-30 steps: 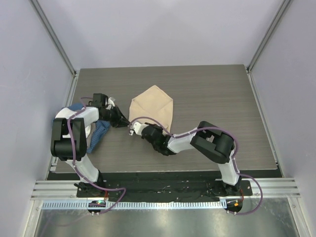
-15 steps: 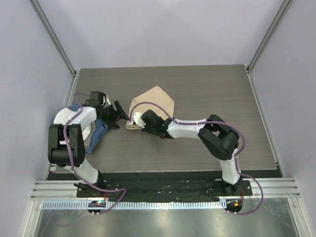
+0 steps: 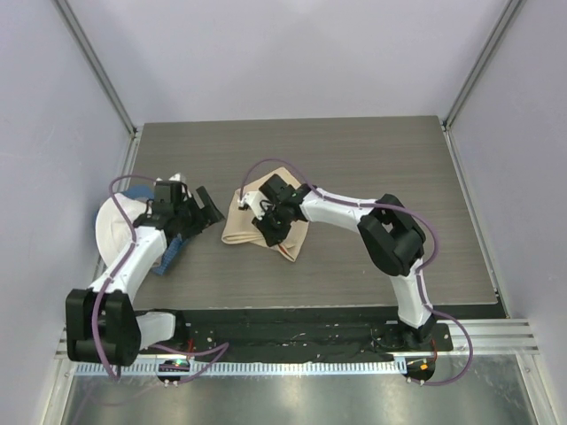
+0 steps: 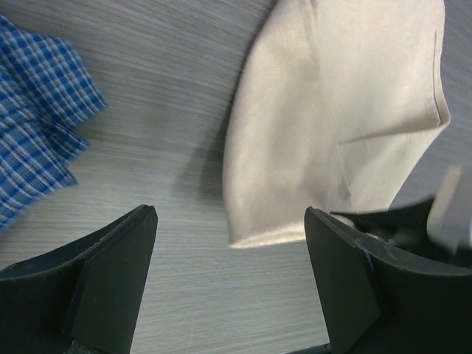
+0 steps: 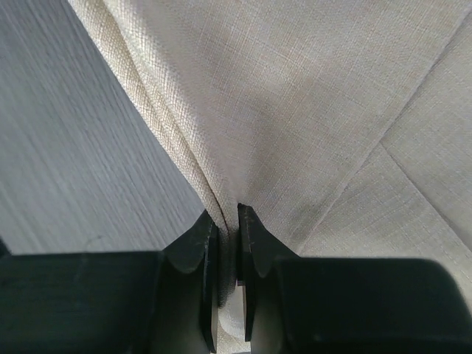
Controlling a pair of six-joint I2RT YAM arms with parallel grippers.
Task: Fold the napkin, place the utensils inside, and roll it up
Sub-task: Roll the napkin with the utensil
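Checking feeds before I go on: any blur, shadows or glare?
Left wrist: table and blue checked cloth slightly smeared. Right wrist: napkin weave sharp, soft shadow above the right gripper. Top external: even light, sheen only on the near metal plate.

Bare table (image 4: 158,140) lies between left pincer (image 4: 230,217) and napkin (image 4: 332,96); blue cloth (image 4: 37,110) sits just beside the pincer.

The napkin (image 5: 295,110) is matt beige cloth with a coarse, visible weave. The table (image 4: 147,103) has a matt grey wood-grain surface. The small cloth (image 4: 37,118) is blue checked fabric. The left gripper (image 4: 230,221) has smooth, matt black plastic fingers (image 4: 110,273)
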